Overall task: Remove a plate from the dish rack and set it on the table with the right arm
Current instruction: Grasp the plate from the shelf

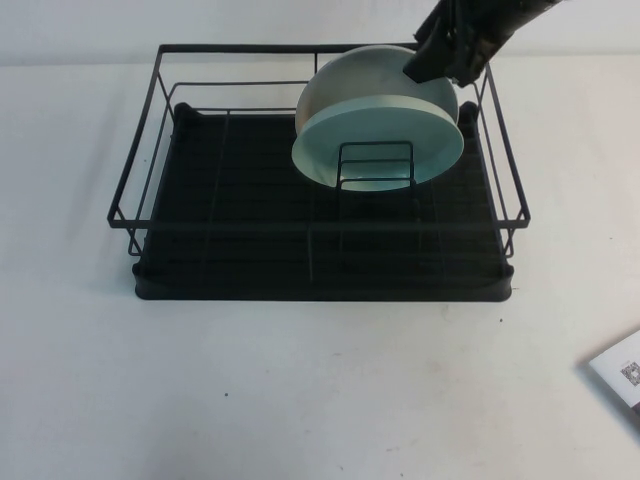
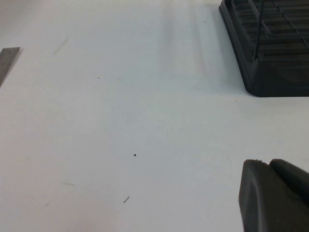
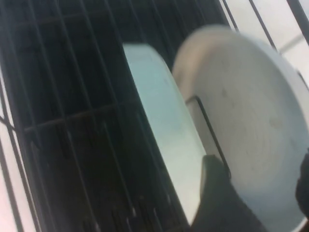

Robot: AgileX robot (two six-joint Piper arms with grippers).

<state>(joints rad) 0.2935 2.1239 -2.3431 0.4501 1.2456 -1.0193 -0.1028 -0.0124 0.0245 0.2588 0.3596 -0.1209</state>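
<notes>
The mint-green plate (image 1: 378, 150) stands on edge in the dish rack's (image 1: 320, 262) small wire holder, a pale grey-white plate (image 1: 345, 80) just behind it. Best play: pinch the green rim alone and lift straight up, clear of the wires. The right end effector (image 1: 440, 62) angles down at the plates' top edge, fingers spread, nothing gripped. The left end effector (image 2: 275, 195) sits parked over the table (image 1: 300, 390); it is shut on nothing.

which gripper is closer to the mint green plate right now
Right. The right gripper is at the top edge of the mint-green plate standing in the dish rack. The left gripper is over bare table, outside the rack's corner.
</notes>
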